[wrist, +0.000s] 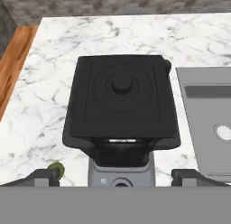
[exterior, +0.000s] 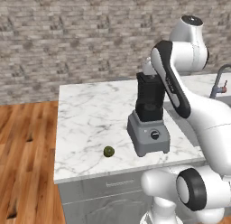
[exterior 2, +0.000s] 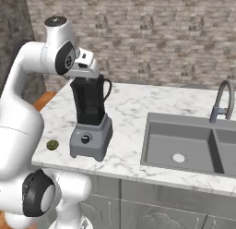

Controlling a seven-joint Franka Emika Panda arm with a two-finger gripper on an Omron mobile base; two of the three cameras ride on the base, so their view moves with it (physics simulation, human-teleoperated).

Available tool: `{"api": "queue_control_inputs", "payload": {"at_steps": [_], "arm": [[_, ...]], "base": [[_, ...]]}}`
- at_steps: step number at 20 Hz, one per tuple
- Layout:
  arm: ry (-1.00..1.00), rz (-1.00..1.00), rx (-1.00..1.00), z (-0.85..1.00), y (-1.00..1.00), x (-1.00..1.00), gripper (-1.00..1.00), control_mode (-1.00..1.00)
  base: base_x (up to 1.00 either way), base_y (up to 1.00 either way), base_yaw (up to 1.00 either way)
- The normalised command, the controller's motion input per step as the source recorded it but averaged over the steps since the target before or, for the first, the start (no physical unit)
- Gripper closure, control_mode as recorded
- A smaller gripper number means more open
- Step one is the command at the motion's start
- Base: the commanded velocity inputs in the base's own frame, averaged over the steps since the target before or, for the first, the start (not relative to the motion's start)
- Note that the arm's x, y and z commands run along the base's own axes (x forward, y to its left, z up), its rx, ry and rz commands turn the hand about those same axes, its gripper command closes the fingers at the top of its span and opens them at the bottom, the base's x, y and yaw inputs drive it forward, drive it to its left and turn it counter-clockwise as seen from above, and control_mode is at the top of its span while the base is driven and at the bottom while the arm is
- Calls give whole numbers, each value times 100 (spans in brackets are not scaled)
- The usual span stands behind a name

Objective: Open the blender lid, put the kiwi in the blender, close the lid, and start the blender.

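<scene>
Blender (exterior: pixel 149 123) stood on the marble counter (exterior: pixel 90 114), toward its near edge, grey base facing out with the dark knob (exterior: pixel 154 135) on the sloped front. Steel sink (exterior 2: pixel 184 145) set into the counter to the right of it, faucet (exterior 2: pixel 221 101) behind the sink.

Blender lid (wrist: pixel 121 95) sat on the jar top, flat and square, a round knob at its centre. In the hand view it looked shifted a little off the jar rim, overhanging the near side; could not tell whether it was seated or loose.

Gripper (wrist: pixel 117 175) hung directly above the lid, fingers spread wide, one tip (wrist: pixel 45 175) on each side of the jar, gripping nothing. From the base cameras the hand was just over the jar top.

Kiwi (exterior: pixel 108 151) lay on the counter, left of the blender base and near the front edge, well apart from the hand.

Risks as judged: the lid is still on, so the jar is shut to the kiwi. A slab that wide leaves little margin for the fingers; a grip off-centre could tip or drop it. The kiwi is round and close to the edge; a nudge could roll it off onto the wood floor (exterior: pixel 22 142).
</scene>
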Motion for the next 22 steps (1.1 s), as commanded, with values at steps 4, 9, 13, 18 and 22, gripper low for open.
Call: {"api": "queue_control_inputs", "payload": {"at_steps": [4,9,13,18,22], "arm": [[2,0,0,13,0,32,-100,-100],[2,0,0,8,0,20,-100,-100],[12,0,-3,-13,0,17,-100,-100],[13,0,-3,-20,0,26,-100,-100],[8,1,0,-8,0,19,-100,-100]], "base": [[0,0,0],[0,0,0],[0,0,0],[0,0,0],[0,0,0]]}}
